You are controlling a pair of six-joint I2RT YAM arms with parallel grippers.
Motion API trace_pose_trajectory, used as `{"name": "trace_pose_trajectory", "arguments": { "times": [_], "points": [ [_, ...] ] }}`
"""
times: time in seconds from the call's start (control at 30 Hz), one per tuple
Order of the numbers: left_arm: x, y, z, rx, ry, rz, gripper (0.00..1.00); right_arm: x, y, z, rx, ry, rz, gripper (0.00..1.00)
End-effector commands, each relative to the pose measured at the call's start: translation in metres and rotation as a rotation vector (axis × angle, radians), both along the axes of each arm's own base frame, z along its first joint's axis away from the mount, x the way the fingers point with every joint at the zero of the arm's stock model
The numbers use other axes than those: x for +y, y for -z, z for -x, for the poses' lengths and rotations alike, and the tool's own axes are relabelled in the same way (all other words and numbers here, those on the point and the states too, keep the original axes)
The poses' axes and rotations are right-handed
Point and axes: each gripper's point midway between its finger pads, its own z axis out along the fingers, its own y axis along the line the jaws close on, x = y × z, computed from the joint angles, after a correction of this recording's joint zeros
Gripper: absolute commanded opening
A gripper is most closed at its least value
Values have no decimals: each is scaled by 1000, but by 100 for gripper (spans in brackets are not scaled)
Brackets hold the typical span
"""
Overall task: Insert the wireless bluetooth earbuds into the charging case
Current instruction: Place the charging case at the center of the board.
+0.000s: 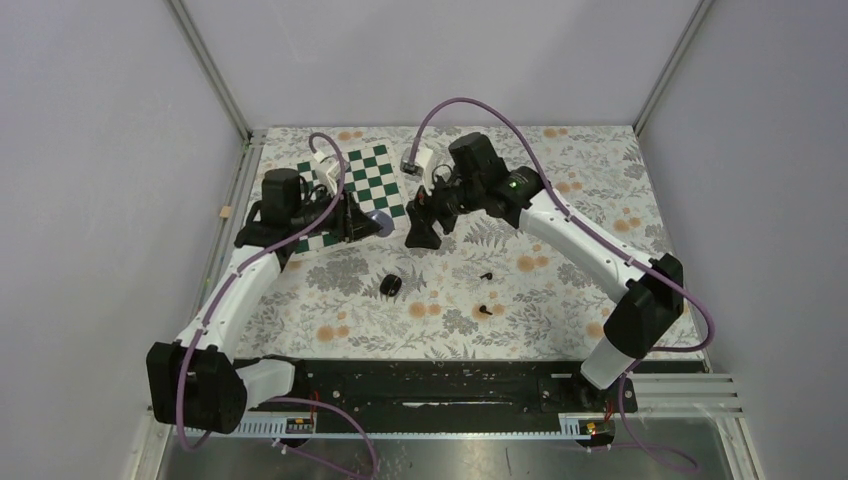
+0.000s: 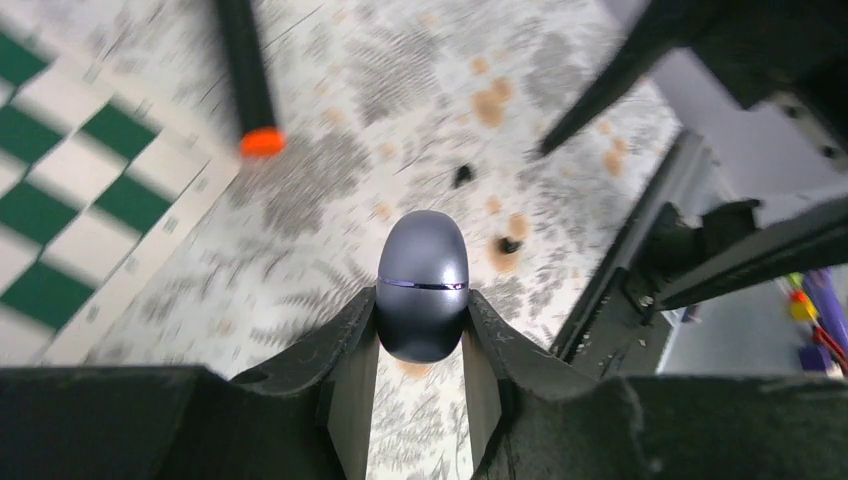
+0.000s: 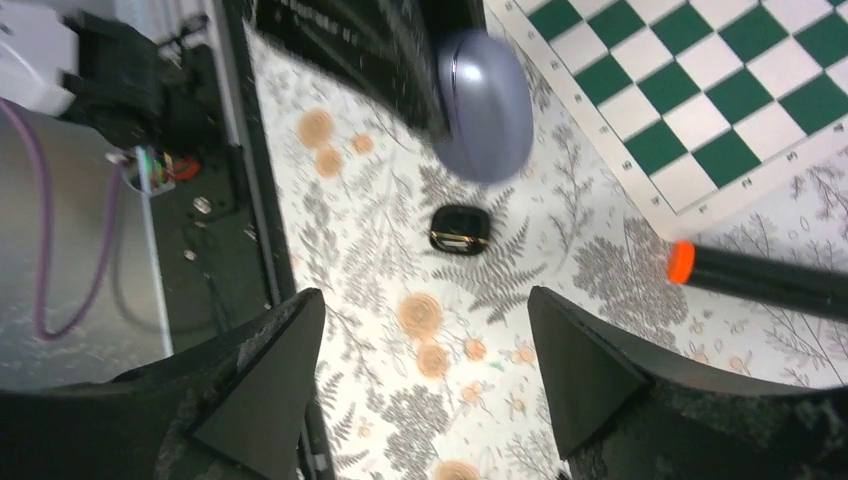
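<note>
My left gripper (image 1: pixel 362 222) is shut on a closed, grey-purple oval charging case (image 2: pixel 423 285) and holds it above the mat by the chessboard corner. The case also shows in the right wrist view (image 3: pixel 485 105). My right gripper (image 1: pixel 424 228) hangs just right of it, open and empty, its fingers (image 3: pixel 270 360) wide apart above the mat. Two tiny black earbuds (image 1: pixel 486 275) (image 1: pixel 486 309) lie loose on the floral mat, nearer me than the right gripper; they also show in the left wrist view (image 2: pixel 462 176) (image 2: pixel 510 244). No pale purple earbuds are in view.
A small black closed case (image 1: pixel 391 286) lies on the mat in the middle, also seen in the right wrist view (image 3: pixel 460 229). A green-and-white chessboard (image 1: pixel 360 175) lies at the back left. A black marker with an orange tip (image 3: pixel 760 280) lies beside the board.
</note>
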Motion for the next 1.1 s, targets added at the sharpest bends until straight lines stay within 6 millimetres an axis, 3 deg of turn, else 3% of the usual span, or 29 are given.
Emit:
{"name": "trace_pose_trajectory", "arguments": {
  "times": [0.0, 0.17, 0.4, 0.63, 0.73, 0.83, 0.93, 1.07],
  "points": [
    [49, 62, -10, 241, -312, -233, 15, -22, 25, -4, -127, -56, 93, 81],
    [66, 123, 1, 515, -440, -203, 16, -26, 53, 4, -71, -89, 130, 76],
    [87, 156, -30, 646, -505, -90, 8, -30, 83, 10, -10, -102, 182, 71],
    [106, 185, -27, 705, -531, -212, 33, -36, 100, 7, -46, -135, 222, 69],
    [114, 185, -25, 701, -566, -235, 50, -36, 106, 7, -52, -150, 229, 68],
    [121, 174, -25, 683, -600, -248, 59, -32, 114, 3, -31, -140, 232, 67],
    [138, 151, -29, 637, -665, -272, 62, -22, 123, -8, 1, -82, 238, 66],
    [173, 111, -33, 553, -809, -308, 62, -5, 131, -31, 167, 152, 260, 61]
  ]
}}
